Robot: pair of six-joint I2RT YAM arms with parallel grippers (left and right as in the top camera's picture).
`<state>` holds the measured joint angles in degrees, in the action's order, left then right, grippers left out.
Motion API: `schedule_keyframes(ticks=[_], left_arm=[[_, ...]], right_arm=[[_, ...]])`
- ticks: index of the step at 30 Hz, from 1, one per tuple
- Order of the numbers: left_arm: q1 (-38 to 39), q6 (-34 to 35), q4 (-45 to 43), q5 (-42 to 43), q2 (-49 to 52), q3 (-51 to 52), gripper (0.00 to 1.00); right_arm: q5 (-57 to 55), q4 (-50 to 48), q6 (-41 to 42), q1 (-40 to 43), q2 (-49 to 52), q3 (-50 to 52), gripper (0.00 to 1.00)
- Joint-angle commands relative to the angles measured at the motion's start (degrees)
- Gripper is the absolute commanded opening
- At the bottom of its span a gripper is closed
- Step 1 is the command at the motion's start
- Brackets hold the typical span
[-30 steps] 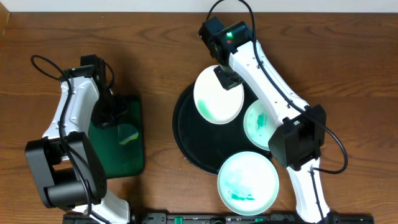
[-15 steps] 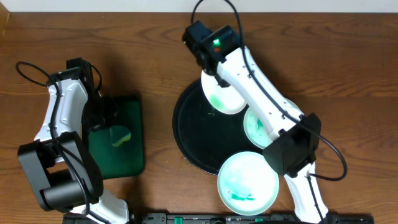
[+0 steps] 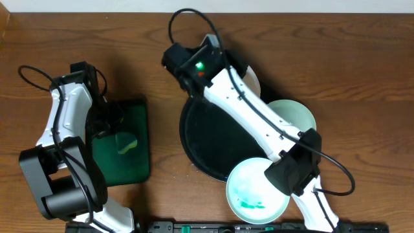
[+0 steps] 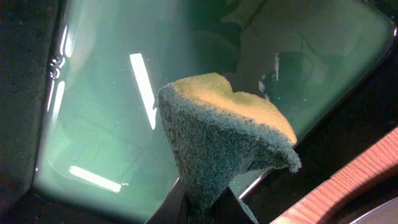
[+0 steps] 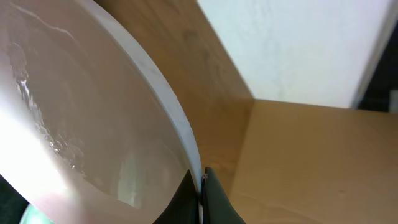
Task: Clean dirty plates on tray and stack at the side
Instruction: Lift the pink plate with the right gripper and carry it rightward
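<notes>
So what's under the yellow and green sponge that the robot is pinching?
The shiny green rectangular tray lies below the sponge, which is held in the left gripper. Only light streaks show on it. The patch straight behind the sponge is covered.

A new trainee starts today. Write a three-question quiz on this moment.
1. True or false: the left gripper holds a sponge.
2. What does the right gripper pinch? A) a plate by its rim B) the sponge C) nothing
3. Fill in: the sponge hangs over the ____ tray.
Key: 1 true; 2 A; 3 green, the green tray.
</notes>
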<state>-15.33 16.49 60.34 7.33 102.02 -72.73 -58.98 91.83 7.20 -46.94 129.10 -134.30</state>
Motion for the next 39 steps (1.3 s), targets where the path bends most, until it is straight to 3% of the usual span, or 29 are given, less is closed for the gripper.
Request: schedule_keyframes(ticks=[1, 31, 33, 39], left_arm=[[-0.24, -0.74, 0.59, 1.11, 0.79, 0.35, 0.08], [-0.24, -0.74, 1.11, 1.29, 0.79, 0.35, 0.08], [-0.24, -0.74, 1.14, 1.29, 0.79, 0.35, 0.08], [-0.24, -0.74, 1.11, 1.27, 0.79, 0.35, 0.08]], right_arm=[[-6.12, 0.66, 1.07, -1.97, -2.14, -1.25, 0.01], [-7.04, 2.05, 1.99, -5.84, -2.14, -1.25, 0.01], [-4.57, 1.64, 1.99, -5.77, -2.14, -1.25, 0.01], [16.48, -1.03, 3.98, -2.78, -2.14, -1.25, 0.01]])
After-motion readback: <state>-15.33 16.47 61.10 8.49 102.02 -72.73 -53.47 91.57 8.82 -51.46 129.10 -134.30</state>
